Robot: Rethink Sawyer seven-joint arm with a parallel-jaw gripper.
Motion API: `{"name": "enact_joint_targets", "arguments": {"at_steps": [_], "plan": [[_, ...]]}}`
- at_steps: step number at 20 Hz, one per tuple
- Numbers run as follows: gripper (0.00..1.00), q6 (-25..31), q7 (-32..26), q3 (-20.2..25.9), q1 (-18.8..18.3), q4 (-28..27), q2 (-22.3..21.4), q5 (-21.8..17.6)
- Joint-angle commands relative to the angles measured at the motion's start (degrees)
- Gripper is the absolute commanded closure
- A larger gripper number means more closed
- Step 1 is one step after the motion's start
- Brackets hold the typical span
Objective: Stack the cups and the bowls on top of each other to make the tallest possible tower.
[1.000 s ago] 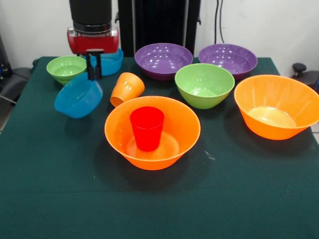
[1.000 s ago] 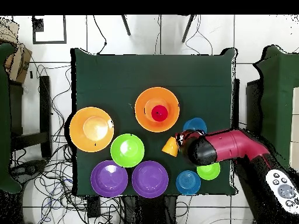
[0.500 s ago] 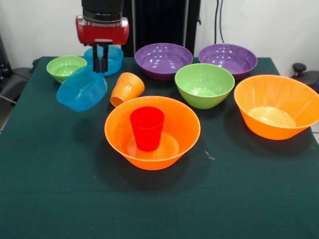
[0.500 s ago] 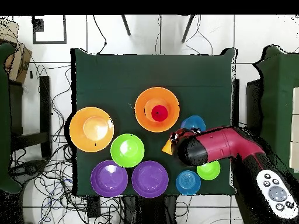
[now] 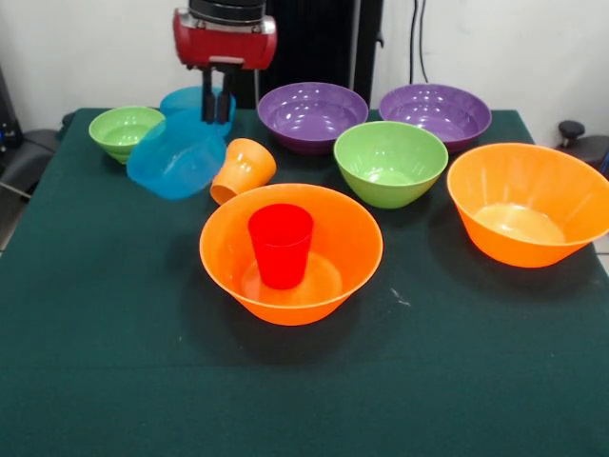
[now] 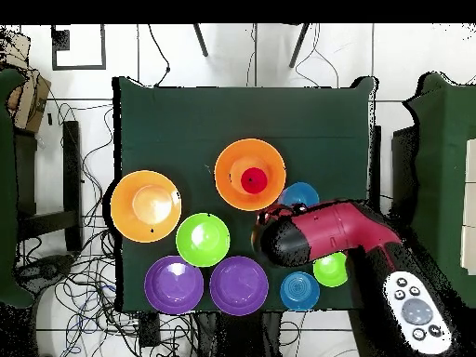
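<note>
Green table (image 5: 114,381): covered in dark cloth, no items at the near edge.

Large orange bowl (image 5: 291,252): nearest item, upright, centre of the table. Red cup (image 5: 281,245): upright inside it, on the bowl's floor; the only stacking on the table.

Second large orange bowl (image 5: 529,202): right edge of the front view, upright, apart from the others.

Medium green bowl (image 5: 390,163): behind and between the two orange bowls, upright.

Orange cup (image 5: 242,169): lying tipped on its side just behind the first orange bowl, mouth turned away from the front camera.

Blue bowl, held (image 5: 177,154): tilted, mouth facing up and toward the front camera, hanging clear of the cloth just left of the orange cup. Gripper (image 5: 215,107): the pincer's two dark fingers stand close together, clamped on the upper rim of this bowl; red wrist housing above. From overhead the arm covers the cup and much of the bowl.

Small green bowl (image 5: 126,131): far left, upright.

Second blue bowl (image 5: 188,100): behind the held one, partly hidden by it.

Two purple bowls (image 5: 312,116) (image 5: 435,113): far row, side by side, upright.
</note>
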Motion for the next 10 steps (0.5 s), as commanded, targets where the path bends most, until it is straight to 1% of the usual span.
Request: {"name": "enact_joint_targets", "arguments": {"at_steps": [1, 8, 10], "plan": [[1.0, -4.59, 12.53, -4.7, 4.91, -0.83, 1.92, 1.49], [1.0, -6.62, 12.19, -7.26, 6.85, -1.6, 3.98, 3.1], [1.0, -6.74, 11.42, -7.41, 6.56, -1.56, 3.78, 3.65]]}}
